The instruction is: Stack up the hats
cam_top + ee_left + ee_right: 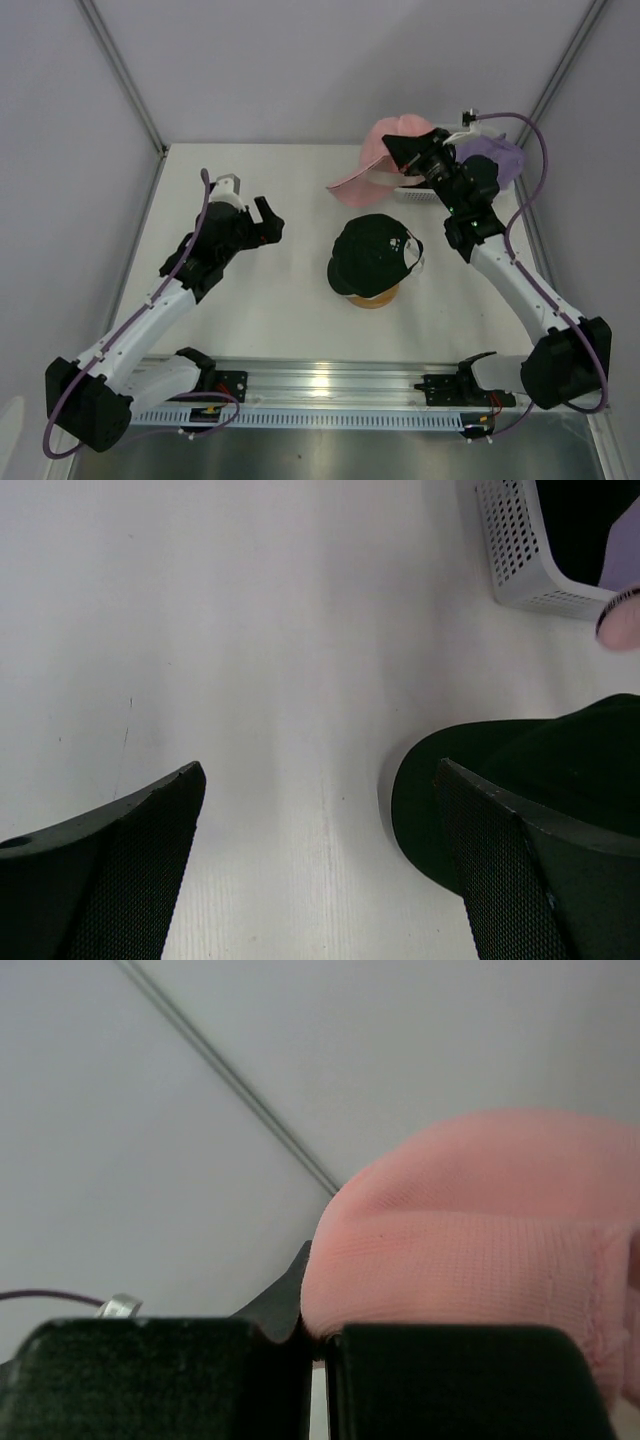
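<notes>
White tabletop, pale enclosure walls all round. Working near to far.

L gripper: sits left of centre, over bare table. Wrist cam shows both fingers spread wide w/ nothing in view between them but table surface and the dark cap's edge. Holding nothing.

Dark cap: mid-table, sitting crown-up on the round wooden stand; only the stand's near edge shows below it. White showing at the strap opening at the back. Relative to L jaws: cap is off to the right of the gripper, near but not touching. In L wrist view its rim pokes in behind the right-hand finger, partly showing in the gap between the fingers.

R gripper: far right, arm stretched out toward the back wall. Jaws pinched together on the pink cap. R wrist cam shows pink fabric bunched right at the closed fingertips and bulging out above them, wall behind. From top cam the crown is at the jaws, brim hangs out toward left/near side.

White mesh basket: just below/behind the pink cap. Can't tell if cap touches it.

Lavender cap: farthest right, beside the R wrist, partly hidden by the arm.
</notes>
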Robot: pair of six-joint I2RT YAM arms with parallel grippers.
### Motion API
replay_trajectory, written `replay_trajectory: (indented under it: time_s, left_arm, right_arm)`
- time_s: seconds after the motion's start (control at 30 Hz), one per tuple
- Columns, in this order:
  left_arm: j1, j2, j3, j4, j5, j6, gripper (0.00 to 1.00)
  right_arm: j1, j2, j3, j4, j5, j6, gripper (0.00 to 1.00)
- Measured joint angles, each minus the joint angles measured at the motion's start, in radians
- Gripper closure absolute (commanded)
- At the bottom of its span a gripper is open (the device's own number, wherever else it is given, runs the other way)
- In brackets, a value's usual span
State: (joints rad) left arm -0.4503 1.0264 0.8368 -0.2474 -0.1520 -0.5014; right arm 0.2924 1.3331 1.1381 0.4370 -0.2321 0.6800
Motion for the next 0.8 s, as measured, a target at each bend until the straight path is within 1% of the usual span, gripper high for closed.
replay_trajectory:
  time_s: [0.07, 0.2, 0.3, 0.53, 0.8]
  left_arm:
    - [0.003, -0.019, -0.016, 0.008, 0.011, -0.006, 0.01]
    - [0.004, -0.066, -0.063, 0.032, 0.036, -0.023, 0.01]
    - [0.004, -0.096, -0.101, 0.043, 0.045, -0.039, 0.0]
    - [0.004, -0.141, -0.148, 0.043, 0.051, -0.05, 0.0]
    - [0.004, -0.171, -0.175, 0.055, 0.053, -0.05, 0.0]
  right_arm:
    - [0.061, -0.054, -0.044, 0.01, 0.015, -0.009, 1.0]
    - [0.143, -0.128, -0.137, 0.053, 0.078, -0.006, 1.0]
    - [0.218, -0.143, -0.187, 0.057, 0.153, -0.023, 1.0]
    - [0.401, -0.151, -0.229, 0.013, 0.275, -0.083, 1.0]
    - [0.639, -0.232, -0.365, -0.013, 0.523, -0.14, 1.0]
